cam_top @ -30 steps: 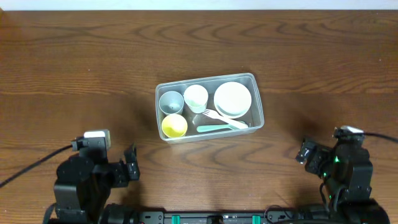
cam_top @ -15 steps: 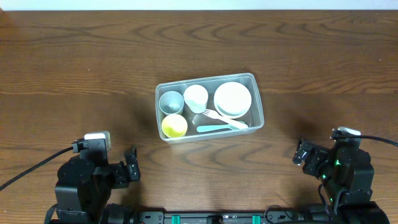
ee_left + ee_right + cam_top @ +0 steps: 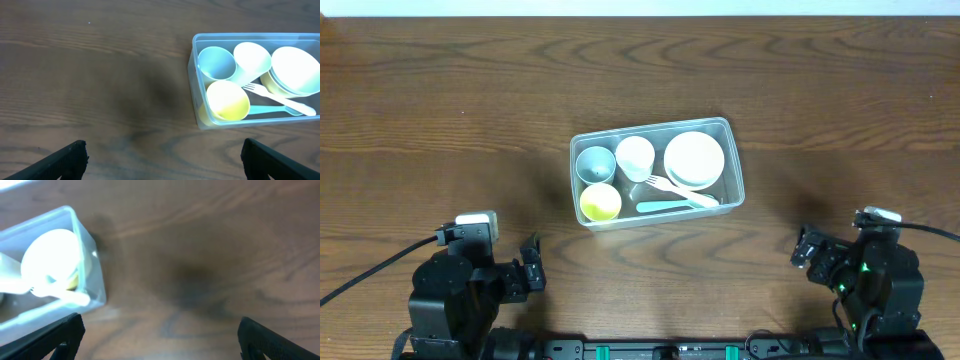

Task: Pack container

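Observation:
The clear plastic container [image 3: 730,160] sits at the table's middle. Inside are a grey-blue cup [image 3: 595,163], a white cup [image 3: 635,155], a yellow cup [image 3: 601,202], stacked white bowls [image 3: 694,158], a white fork [image 3: 680,191] and a teal utensil [image 3: 662,208]. My left gripper [image 3: 530,270] is open and empty at the front left, well short of the container [image 3: 194,80]. My right gripper [image 3: 806,248] is open and empty at the front right; the container's corner [image 3: 95,275] shows at the left of its wrist view.
Dark wooden table [image 3: 440,120] all round the container. The arm bases and cables lie along the front edge.
My right arm has drawn back a little toward the front edge and turned slightly. The left arm and the container's contents have not moved.

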Available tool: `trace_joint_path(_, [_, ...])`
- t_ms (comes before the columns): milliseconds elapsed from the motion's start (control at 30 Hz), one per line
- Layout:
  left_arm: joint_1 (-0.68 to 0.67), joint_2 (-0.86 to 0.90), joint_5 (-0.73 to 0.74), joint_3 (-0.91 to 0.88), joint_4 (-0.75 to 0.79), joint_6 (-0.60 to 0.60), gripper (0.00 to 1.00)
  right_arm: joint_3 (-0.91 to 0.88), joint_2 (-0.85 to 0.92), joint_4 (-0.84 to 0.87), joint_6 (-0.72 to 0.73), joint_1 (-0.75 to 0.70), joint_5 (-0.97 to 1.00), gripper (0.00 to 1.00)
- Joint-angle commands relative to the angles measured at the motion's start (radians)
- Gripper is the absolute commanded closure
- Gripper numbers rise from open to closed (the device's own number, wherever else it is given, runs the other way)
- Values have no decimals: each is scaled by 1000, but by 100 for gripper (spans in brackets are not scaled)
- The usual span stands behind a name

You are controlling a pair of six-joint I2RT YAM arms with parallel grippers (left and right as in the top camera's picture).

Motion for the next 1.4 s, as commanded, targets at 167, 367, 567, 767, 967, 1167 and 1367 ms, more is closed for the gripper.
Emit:
trace_joint_path(167, [-5,-3,-2,-1,1,-5,2,-243,-258,347,-311,11,-211,1])
trace_joint_path(367, [-5,-3,-2,-1,1,-5,2,-398,-379,615,-417,11,-279,1])
trace_joint_path(567, [-5,-3,-2,-1,1,-5,2,-531,-391,865,-549,11,-278,1])
trace_joint_path(767, [-5,-3,-2,-1,1,-5,2,-640,-391,899,-587,5,-206,1])
trace_joint_path(967, [-5,-3,-2,-1,-1,-5,2,-640,-391,820,-473,-11,-92,1])
trace_joint_path(1167, [-5,-3,-2,-1,-2,-5,2,-640,-391,823,-423,-11,-103,1])
trace_joint_path(1367, [-5,-3,-2,-1,-2,-5,2,-640,-391,823,-423,-11,-103,1])
